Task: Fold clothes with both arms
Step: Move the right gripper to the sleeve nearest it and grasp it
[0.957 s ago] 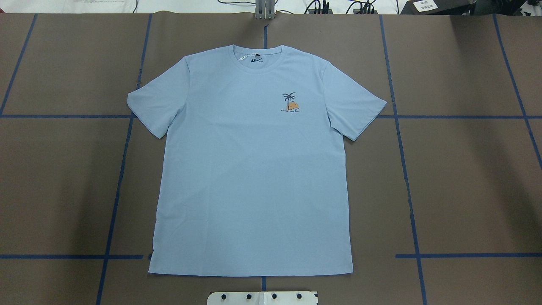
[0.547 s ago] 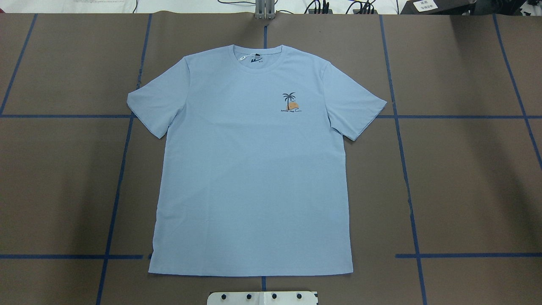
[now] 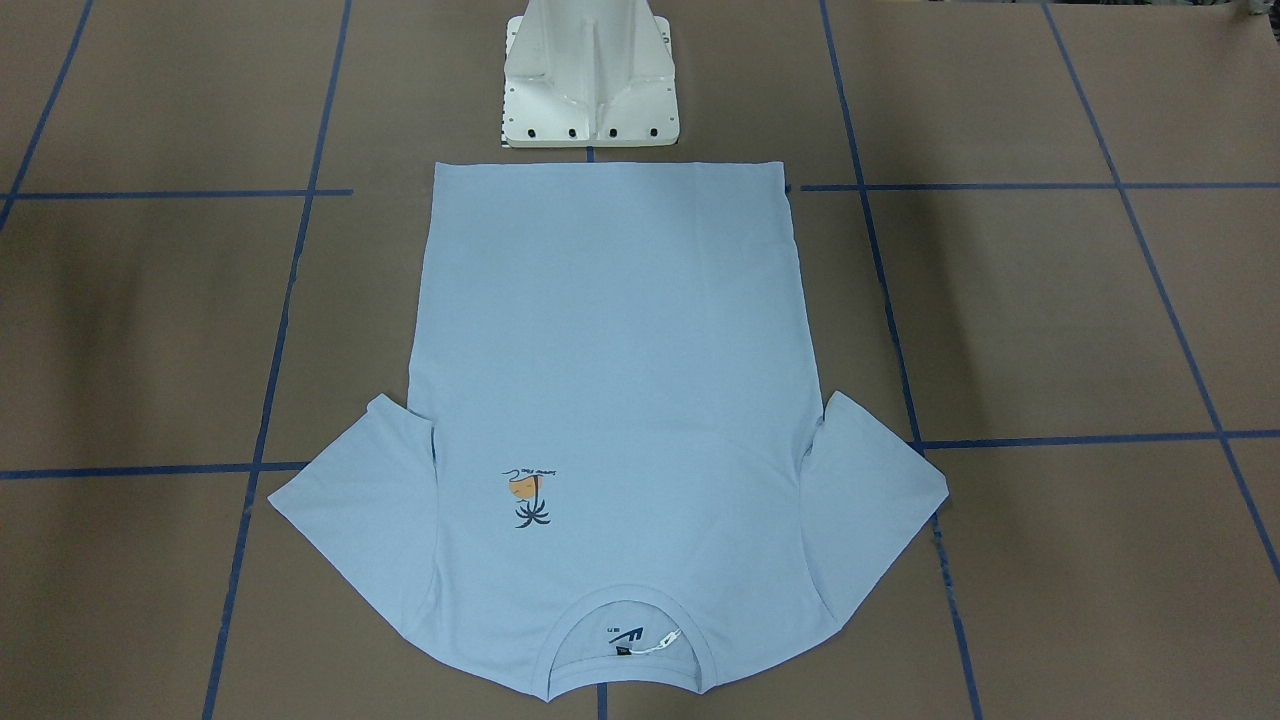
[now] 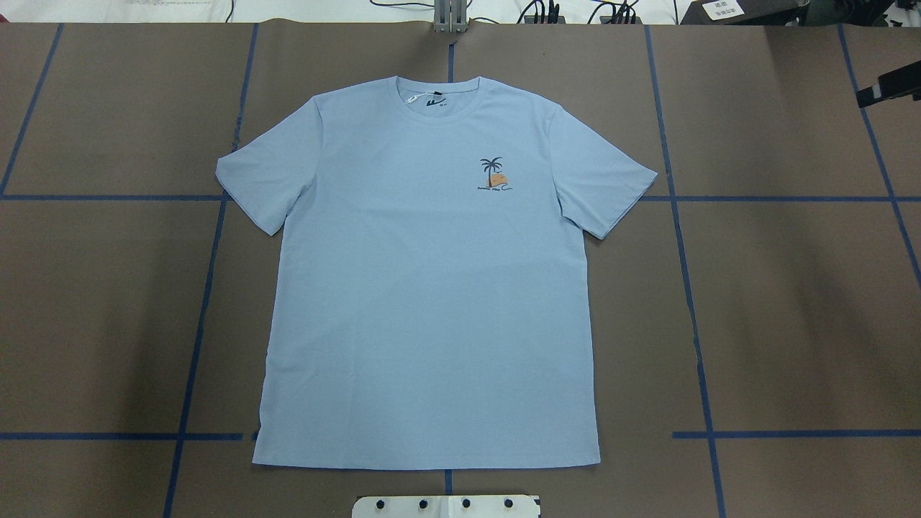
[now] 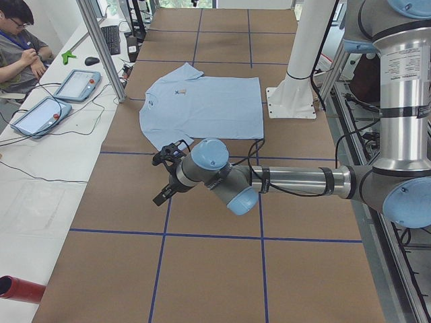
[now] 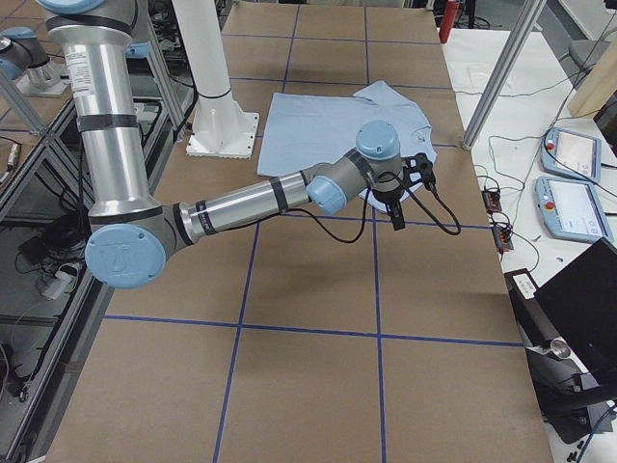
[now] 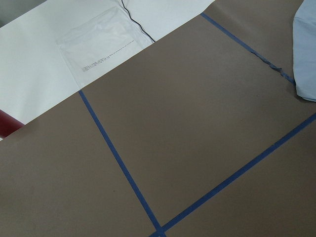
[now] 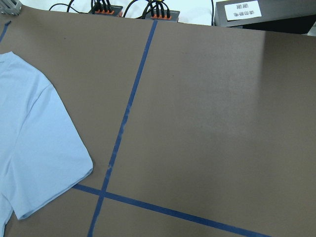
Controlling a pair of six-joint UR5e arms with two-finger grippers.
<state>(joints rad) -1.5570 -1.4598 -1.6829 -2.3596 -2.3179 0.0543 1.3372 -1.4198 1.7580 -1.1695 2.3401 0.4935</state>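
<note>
The light blue T-shirt (image 4: 432,288) lies flat and face up in the middle of the brown paper-covered table (image 4: 791,288), both short sleeves spread out to the sides. Its hem sits just in front of the white pedestal base (image 3: 590,90) and its collar (image 4: 437,85) points to the far edge, where the cables run. The little palm print (image 4: 493,175) shows on the chest, and there's a dark label with a white tag inside the neck. From where I stand the cloth looks smooth, with no fold in it. Blue tape lines (image 4: 680,252) cross the paper, and some run under the shirt. The left arm (image 5: 296,180) reaches out high over bare paper, and its left gripper (image 5: 161,178) hangs off to the side of the shirt near one sleeve, touching nothing that I can see. I can't tell whether its fingers are spread or together. The right arm (image 6: 241,204) stretches out the same way on the other side, with the right gripper (image 6: 413,193) above the paper just beside the other sleeve. Only a dark sliver of it reaches the overhead view's right edge, so I can't tell how its fingers stand either. A person (image 5: 17,47) sits at the side desk by two tablet-like pendants (image 5: 77,84).
</note>
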